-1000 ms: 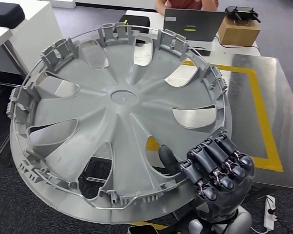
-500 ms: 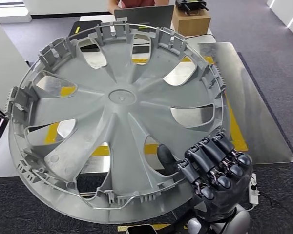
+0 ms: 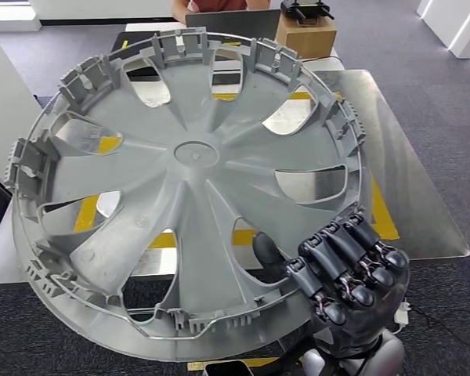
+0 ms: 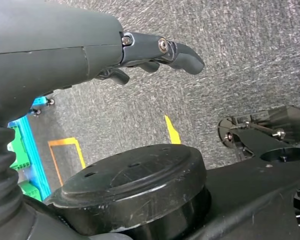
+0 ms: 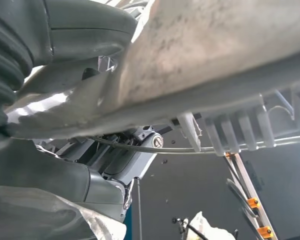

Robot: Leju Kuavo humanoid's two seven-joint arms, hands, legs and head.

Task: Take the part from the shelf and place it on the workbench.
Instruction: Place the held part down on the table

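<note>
You are looking at the part (image 3: 185, 188), a large grey wheel cover with spoke-shaped openings and clips around its rim, held up with its inner face toward the head camera and tilted, hanging over the workbench (image 3: 410, 180). Your right hand (image 3: 345, 274) holds the part at the rim nearest the robot: the dark fingers (image 3: 339, 258) curl over the rim edge while the thumb (image 3: 268, 254) presses on the inner face just inside it. From the right wrist camera you see the same part (image 5: 216, 65) close up, its rim and clip ribs running across the view beside the hand's grey cover, with a thin wire ring along the rim. The workbench is a shiny metal top marked with a yellow tape line (image 3: 383, 219), and you can see that tape again through several of the part's openings. Beyond the far edge of the workbench stand a laptop (image 3: 229, 19) and a cardboard box (image 3: 306, 35), with a person seated behind the laptop. Your left hand (image 4: 103, 45) hangs over grey carpet (image 4: 246, 60), away from the part, holding nothing, its dark fingers (image 4: 178, 50) extended and slightly bent.
</note>
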